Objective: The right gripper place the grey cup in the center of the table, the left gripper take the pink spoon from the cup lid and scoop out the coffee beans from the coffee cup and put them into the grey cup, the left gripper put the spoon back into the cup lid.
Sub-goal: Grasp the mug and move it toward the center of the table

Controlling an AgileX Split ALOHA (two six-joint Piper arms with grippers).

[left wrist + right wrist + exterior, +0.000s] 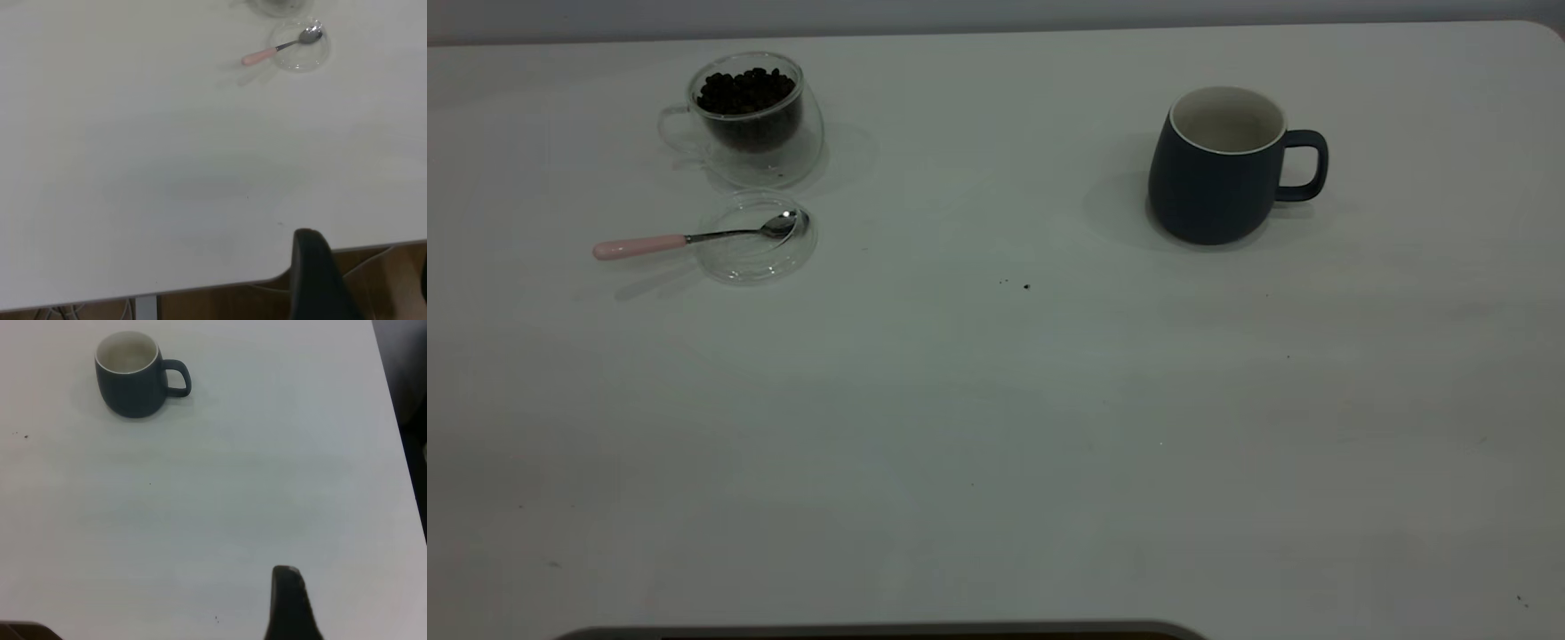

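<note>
Nothing has yet been started: the left jaws are part open, the right open, and the grey cup (1214, 173), well right of the coffee cup (751, 116), awaits the right gripper (291, 603).

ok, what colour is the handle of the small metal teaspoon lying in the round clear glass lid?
Pale pink handle; bowl and neck shiny metal. Clearest in the exterior view.
</note>
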